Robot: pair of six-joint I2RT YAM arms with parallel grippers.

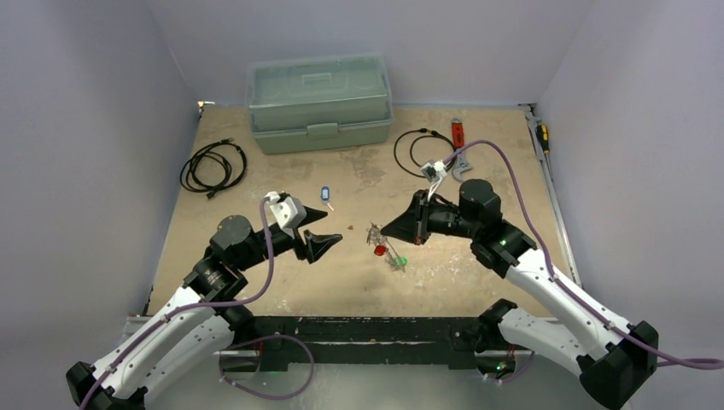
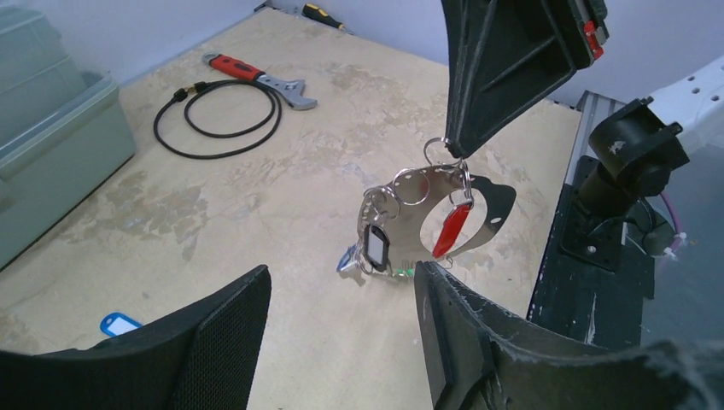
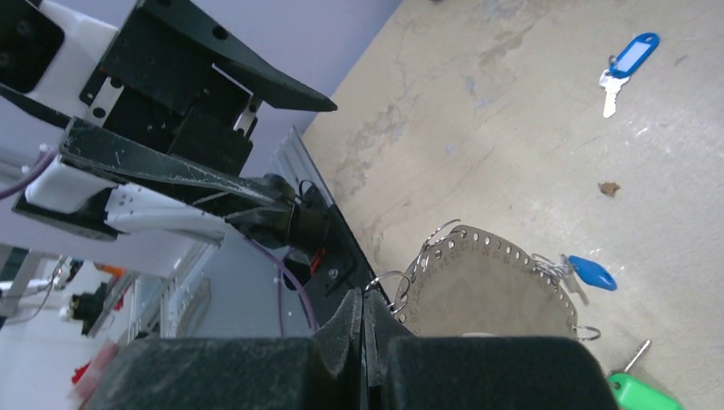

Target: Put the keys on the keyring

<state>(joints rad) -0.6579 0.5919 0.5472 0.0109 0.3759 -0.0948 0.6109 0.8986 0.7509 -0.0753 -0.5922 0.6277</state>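
Note:
The keyring [image 2: 437, 175] is a curved silver plate with small wire loops; it hangs tilted well above the table [image 1: 388, 248]. My right gripper [image 3: 364, 299] is shut on one wire loop at the plate's [image 3: 487, 282] edge. Keys with red [image 2: 451, 231], black [image 2: 376, 246], blue [image 2: 348, 260] and green [image 2: 401, 272] heads dangle from it. Another blue-headed key [image 1: 324, 195] lies loose on the table, left of the ring [image 3: 627, 58]. My left gripper [image 1: 320, 243] is open and empty, its fingers [image 2: 213, 342] a short way left of the keyring.
A pale green toolbox [image 1: 318, 101] stands at the back. One coiled black cable [image 1: 213, 166] lies back left, another [image 1: 418, 149] back right beside a red-handled wrench [image 1: 458, 137]. A screwdriver [image 1: 542, 137] rests at the right edge.

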